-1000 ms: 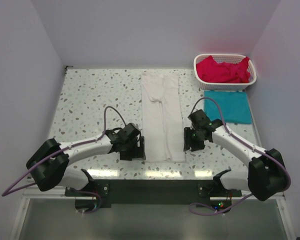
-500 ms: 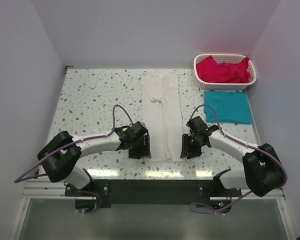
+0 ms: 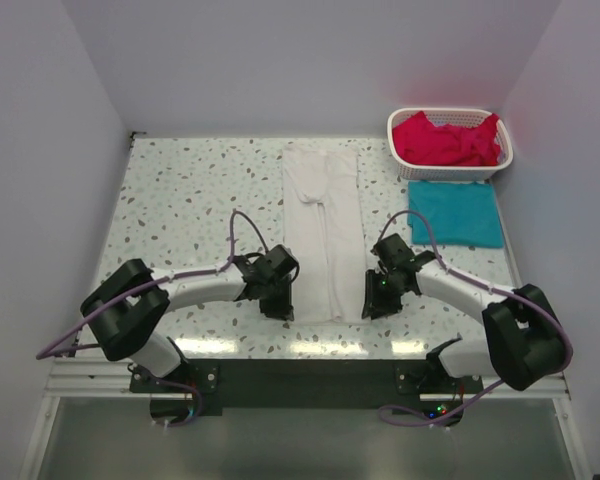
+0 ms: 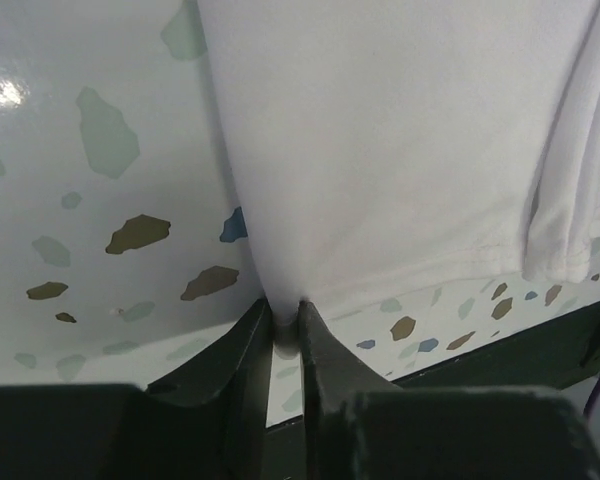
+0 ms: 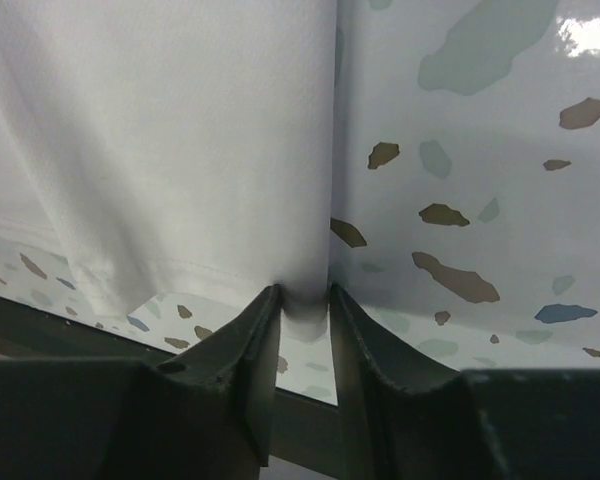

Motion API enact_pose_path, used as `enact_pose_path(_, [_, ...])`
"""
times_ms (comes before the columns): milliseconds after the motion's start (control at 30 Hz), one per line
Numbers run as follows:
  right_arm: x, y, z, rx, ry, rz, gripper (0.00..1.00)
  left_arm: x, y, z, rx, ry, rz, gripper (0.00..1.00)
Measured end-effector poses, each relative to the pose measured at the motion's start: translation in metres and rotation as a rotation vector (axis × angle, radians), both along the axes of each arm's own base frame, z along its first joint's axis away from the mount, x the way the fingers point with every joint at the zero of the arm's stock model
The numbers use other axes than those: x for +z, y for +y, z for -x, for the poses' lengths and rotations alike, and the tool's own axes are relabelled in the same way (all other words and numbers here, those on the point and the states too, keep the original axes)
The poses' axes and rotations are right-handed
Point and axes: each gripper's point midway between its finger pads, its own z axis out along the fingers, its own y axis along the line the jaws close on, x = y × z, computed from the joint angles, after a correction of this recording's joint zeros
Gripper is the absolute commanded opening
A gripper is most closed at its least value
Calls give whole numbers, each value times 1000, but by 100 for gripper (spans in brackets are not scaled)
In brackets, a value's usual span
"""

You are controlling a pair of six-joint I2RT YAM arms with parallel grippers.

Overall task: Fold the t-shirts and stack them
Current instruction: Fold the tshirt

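1. While the white t-shirt (image 3: 325, 225) lies as a long, narrow strip down the middle of the speckled table (image 3: 180, 190), its sides seemingly folded inward, work centres on the hem nearest the robot.
2. The left gripper (image 4: 285, 322) is closed to a sliver, its fingers pinching the hem's left corner. The right gripper (image 5: 302, 305) mirrors it on the right corner, jaws narrow around a tuck of fabric.
3. Taking both corners at once probably lets the hem rise evenly and travel toward the collar end for the next fold, without skewing the strip.
4. A teal t-shirt (image 3: 455, 212), folded flat, lies at the right just in front of the white basket (image 3: 452, 173). It is likely the base of the stack.
5. The red-pink shirts (image 3: 445, 140) sit heaped in the basket, not yet folded.
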Motion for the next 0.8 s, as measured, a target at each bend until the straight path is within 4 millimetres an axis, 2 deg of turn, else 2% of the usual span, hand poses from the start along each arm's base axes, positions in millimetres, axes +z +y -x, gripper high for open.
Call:
enact_pose_path(33, [-1, -1, 1, 1, 4, 3, 23, -1, 1, 1, 0, 3, -6, 15])
enact_pose_path(67, [-1, -2, 2, 2, 6, 10, 19, -2, 3, 2, -1, 9, -13, 7])
enact_pose_path(100, [-2, -3, 4, 4, 11, 15, 16, -2, 4, 3, -1, 11, -18, 4])
enact_pose_path(133, [-2, -5, 5, 3, 16, 24, 8, -3, 5, 3, -4, 12, -24, 2])
enact_pose_path(200, [-3, -7, 8, 3, 24, 35, 0, -3, 7, 5, -6, 14, -30, 2])
enact_pose_path(367, [1, -10, 21, 9, 38, 27, 0, -3, 23, 19, -11, 27, -44, 2])
enact_pose_path(533, [13, 0, 49, 84, 60, -6, 0, -2, 38, 50, -56, 52, -45, 4])
enact_pose_path(633, [19, 1, 57, 104, 68, -6, 0, 2, 42, 63, -73, 75, -29, 5])
enact_pose_path(733, [31, -2, 45, 91, 39, 34, 0, 11, 36, 54, -60, 73, 1, 5])
enact_pose_path(800, [49, 3, 19, 80, -33, 65, 0, 23, 34, 32, -18, 52, 31, 6])
